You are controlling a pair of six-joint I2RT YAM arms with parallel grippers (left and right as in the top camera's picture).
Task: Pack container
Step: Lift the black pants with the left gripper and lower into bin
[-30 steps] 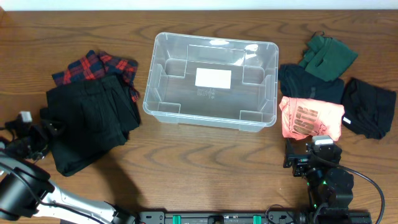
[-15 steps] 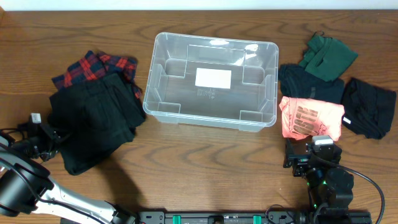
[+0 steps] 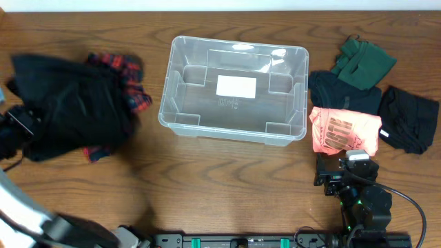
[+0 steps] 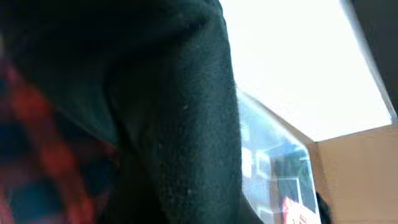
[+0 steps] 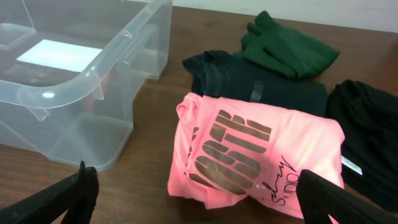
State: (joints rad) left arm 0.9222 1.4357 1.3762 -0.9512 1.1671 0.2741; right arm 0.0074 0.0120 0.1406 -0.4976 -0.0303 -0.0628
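Since half a second ago the black garment [image 3: 69, 103] has come up off the table [image 3: 227, 179] and swung toward the far left corner, blurred in the overhead view, leaving the red plaid shirt [image 3: 129, 72] lying beneath it. Cloth covers the left gripper in both views, so how its jaws stand cannot be told; the left wrist view shows black fabric pressed close, with a strip of plaid at its left edge. The container [image 3: 200, 110] sits on the table well to that gripper's right, upright and empty, a white label [image 3: 236, 86] on its base. The right gripper [image 5: 205, 196] rests low, spread wide and holding nothing, one fingertip at each lower corner of its view. Just ahead of it, between the two fingers, lies a folded pink T-shirt [image 5: 249, 149] with dark lettering. Ahead and to its left stands a corner of the container. Beyond the T-shirt lies a dark folded top [image 5: 261, 84], a dark green garment [image 5: 289, 50] farther on, and black fabric [image 5: 370, 137] ahead to the right.
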